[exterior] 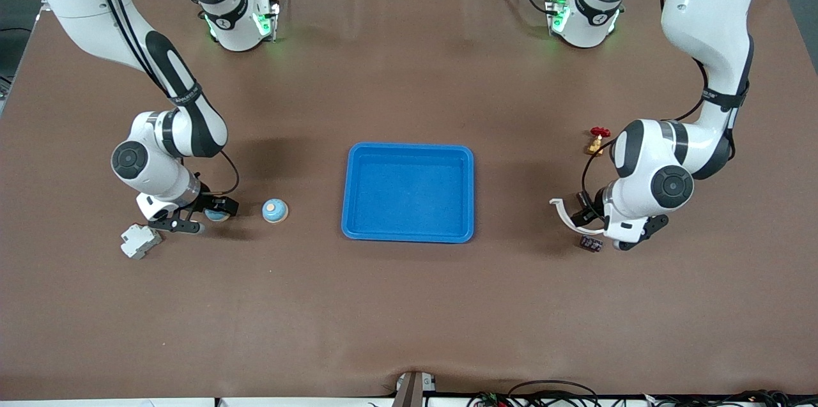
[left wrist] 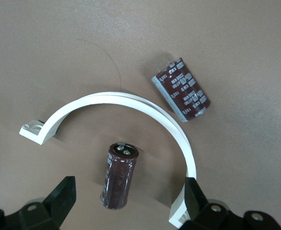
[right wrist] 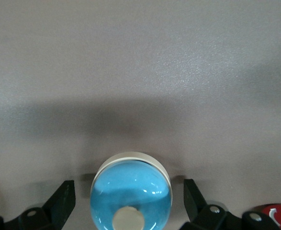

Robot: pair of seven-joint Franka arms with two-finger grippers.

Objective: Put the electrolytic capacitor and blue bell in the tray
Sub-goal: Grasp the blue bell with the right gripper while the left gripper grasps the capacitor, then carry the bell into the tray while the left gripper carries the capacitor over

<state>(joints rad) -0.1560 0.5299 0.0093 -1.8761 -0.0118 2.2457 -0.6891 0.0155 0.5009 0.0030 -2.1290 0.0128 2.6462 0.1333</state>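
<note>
The bright blue tray (exterior: 358, 228) lies mid-table. My left gripper (exterior: 607, 223) is low at the left arm's end, open. In the left wrist view (left wrist: 130, 199) its fingers (left wrist: 63, 197) stand apart on either side of a dark brown electrolytic capacitor (left wrist: 119, 176), not touching it. A second capacitor (left wrist: 181, 90) lies beside a white curved piece (left wrist: 130, 103); it also shows in the front view (exterior: 591, 243). My right gripper (exterior: 204, 216) is open, low around a blue bell (right wrist: 130, 194), with gaps on both sides.
A second blue bell (exterior: 275, 211) sits between my right gripper and the tray. A grey-white plastic part (exterior: 140, 241) lies beside my right gripper. A red-and-brass valve (exterior: 597, 140) lies farther from the front camera than my left gripper. The white curved piece (exterior: 565, 212) lies below one finger of my left gripper.
</note>
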